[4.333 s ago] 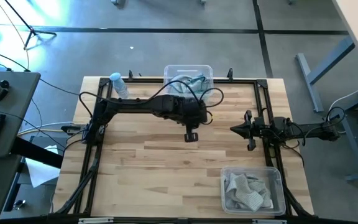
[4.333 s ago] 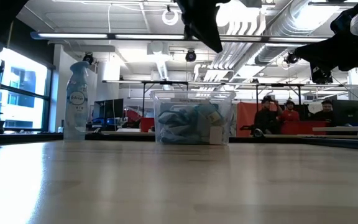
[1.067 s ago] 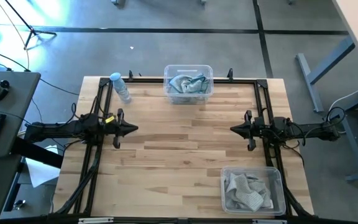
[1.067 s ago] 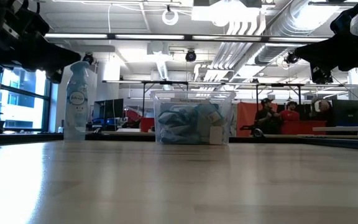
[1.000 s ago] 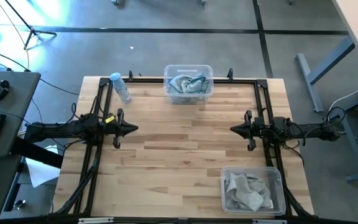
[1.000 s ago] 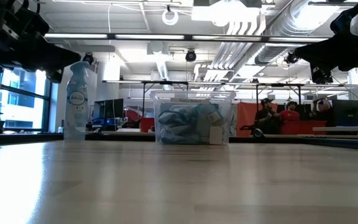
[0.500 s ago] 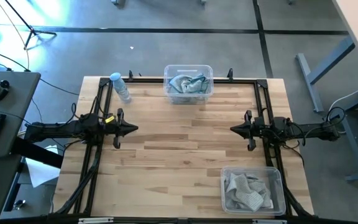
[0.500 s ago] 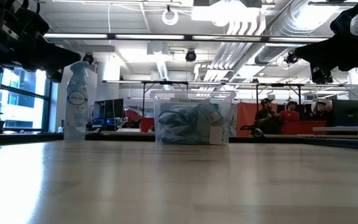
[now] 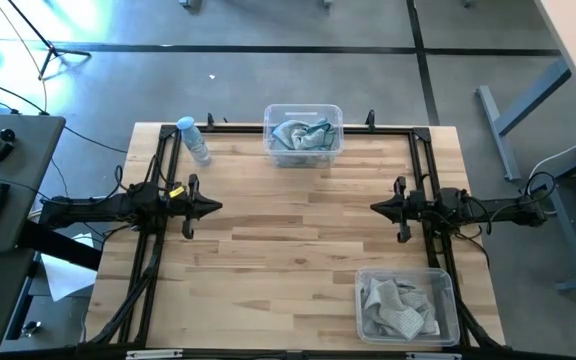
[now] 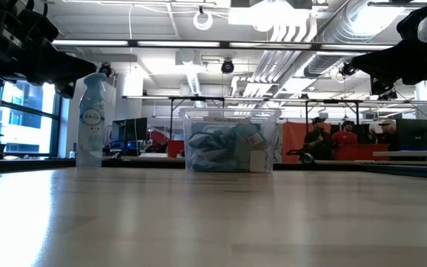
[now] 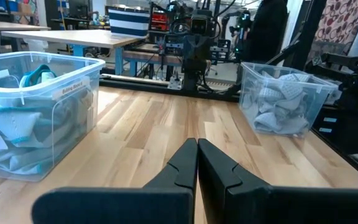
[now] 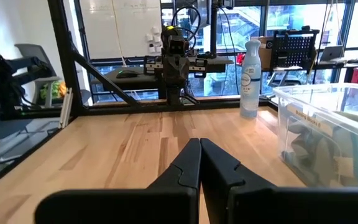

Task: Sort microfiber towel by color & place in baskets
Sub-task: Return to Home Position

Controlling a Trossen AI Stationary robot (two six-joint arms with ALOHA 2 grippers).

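The light blue-teal towels [image 9: 302,134] lie bunched in the clear basket [image 9: 335,118] at the table's far edge; the low view shows that basket [image 10: 230,149] too. The pale grey towels [image 9: 398,309] fill the second basket [image 9: 448,284] at the near right corner. My left gripper [image 9: 218,208] is shut and empty, parked over the table's left side. My right gripper [image 9: 373,208] is shut and empty, parked over the right side. In the left wrist view my left gripper [image 11: 197,144] points between the teal basket [image 11: 36,106] and the grey basket [image 11: 288,96].
A clear spray bottle with a blue cap [image 9: 193,140] stands at the table's far left corner. A black frame [image 9: 420,160] runs around the table's edge. Bare wood [image 9: 288,260] lies between the two arms. People sit far back in the room [image 10: 332,137].
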